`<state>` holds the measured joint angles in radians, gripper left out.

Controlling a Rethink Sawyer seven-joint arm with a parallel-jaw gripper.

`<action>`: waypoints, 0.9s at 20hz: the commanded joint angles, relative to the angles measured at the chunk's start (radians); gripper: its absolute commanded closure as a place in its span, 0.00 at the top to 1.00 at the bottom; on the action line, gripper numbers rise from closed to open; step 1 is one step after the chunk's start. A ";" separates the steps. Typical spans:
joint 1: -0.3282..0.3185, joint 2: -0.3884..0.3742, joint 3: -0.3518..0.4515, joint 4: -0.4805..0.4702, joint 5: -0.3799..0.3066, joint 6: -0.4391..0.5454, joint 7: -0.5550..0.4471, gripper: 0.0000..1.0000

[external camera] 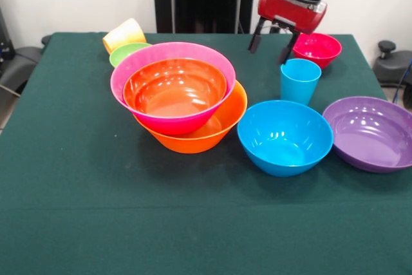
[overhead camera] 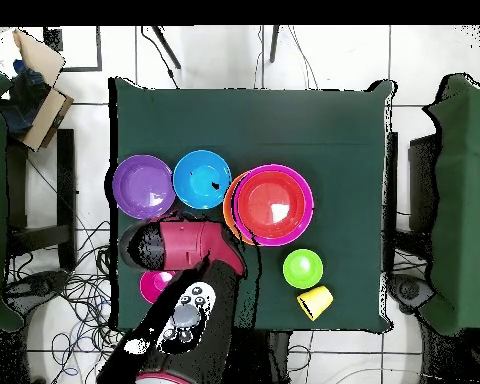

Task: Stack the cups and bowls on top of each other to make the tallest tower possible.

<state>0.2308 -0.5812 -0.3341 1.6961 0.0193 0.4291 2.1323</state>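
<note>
While hanging just above and left of the light blue cup [external camera: 300, 80], gapes open and empty: tool [external camera: 270, 47]. Left of that cup on the green table [external camera: 77, 178], nested into a tower [external camera: 180, 98]: orange, pink, red-orange bowls. Right behind the cup, magenta bowl [external camera: 317, 49]; before it, blue bowl [external camera: 285, 136].

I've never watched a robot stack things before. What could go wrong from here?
The open claw hangs just above the light blue cup, close beside the magenta bowl; a slightly off descent might tip the cup or nudge that bowl. The pink bowl sits tilted in the orange bowl, so the tower could lean as it grows.
</note>
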 commanded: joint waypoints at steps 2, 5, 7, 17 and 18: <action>-0.027 0.001 0.180 0.008 -0.018 0.098 -0.008 1.00; -0.025 0.008 0.183 0.002 -0.019 0.110 -0.001 1.00; -0.020 0.017 0.177 -0.010 -0.021 0.108 0.009 1.00; 0.030 0.107 0.157 -0.115 0.000 0.158 0.071 1.00; 0.032 0.130 0.154 -0.136 -0.001 0.165 0.071 1.00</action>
<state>0.2457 -0.5564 -0.2885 1.6751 0.0195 0.4801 2.1323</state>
